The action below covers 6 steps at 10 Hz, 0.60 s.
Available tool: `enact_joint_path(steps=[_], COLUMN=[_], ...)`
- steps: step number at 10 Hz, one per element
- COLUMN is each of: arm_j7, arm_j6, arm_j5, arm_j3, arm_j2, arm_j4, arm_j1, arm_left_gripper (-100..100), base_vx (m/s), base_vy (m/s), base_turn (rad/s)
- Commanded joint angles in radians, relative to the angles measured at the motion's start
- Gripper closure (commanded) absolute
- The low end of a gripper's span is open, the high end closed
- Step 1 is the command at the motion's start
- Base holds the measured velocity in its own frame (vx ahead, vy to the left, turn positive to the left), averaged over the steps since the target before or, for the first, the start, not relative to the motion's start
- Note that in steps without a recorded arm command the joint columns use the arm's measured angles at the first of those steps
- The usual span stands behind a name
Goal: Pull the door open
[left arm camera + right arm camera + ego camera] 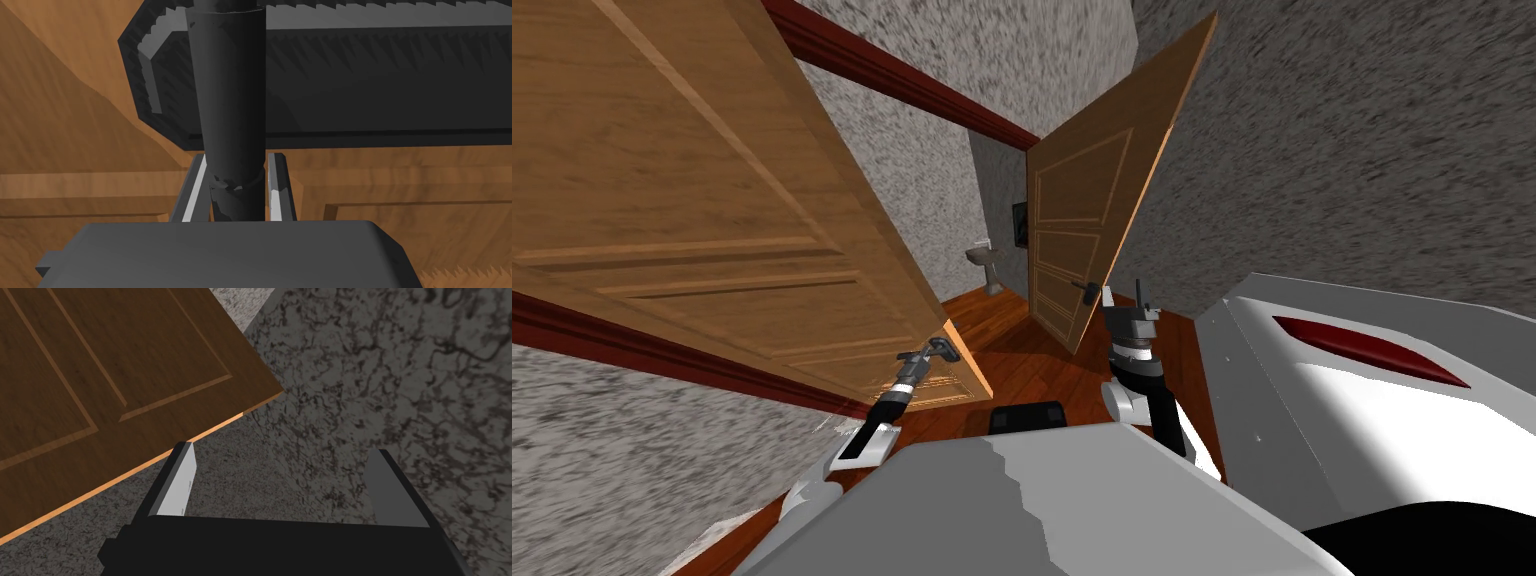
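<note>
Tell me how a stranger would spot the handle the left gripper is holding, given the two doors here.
Start at the large panelled light-brown wooden door on the robot's left. At its free edge sits a dark grey handle. Unlike the black handle on the farther door, it is pinched between the left gripper's thin grey fingers.

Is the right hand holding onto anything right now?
No, the right hand is open: its fingers stand wide apart, with just the speckled grey wall between them.

A pedestal sink (990, 260) stands near the far door (1084, 200).
</note>
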Motion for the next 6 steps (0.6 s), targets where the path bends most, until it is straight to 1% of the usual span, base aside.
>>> enact_joint_path(steps=[1,3,4,6], arm_j7=[0.014,0.031,0.035,0.051], arm_j6=[-0.031,-0.067,-0.076,-0.109], arm_j5=[0.001,0.002,0.002,0.003], arm_j3=[-0.005,-0.012,-0.013,-0.020], arm_j2=[0.017,0.040,0.045,0.067], arm_j4=[0.001,0.005,0.006,0.011], arm_j1=[0.020,0.039,0.044,0.063], arm_left_gripper=[100,100,100,100], base_vx=[-0.214,-0.199,-0.179,-0.189], base_vy=[0.082,0.048,0.056,0.058], base_turn=[-0.202,-0.134,-0.087,-0.123])
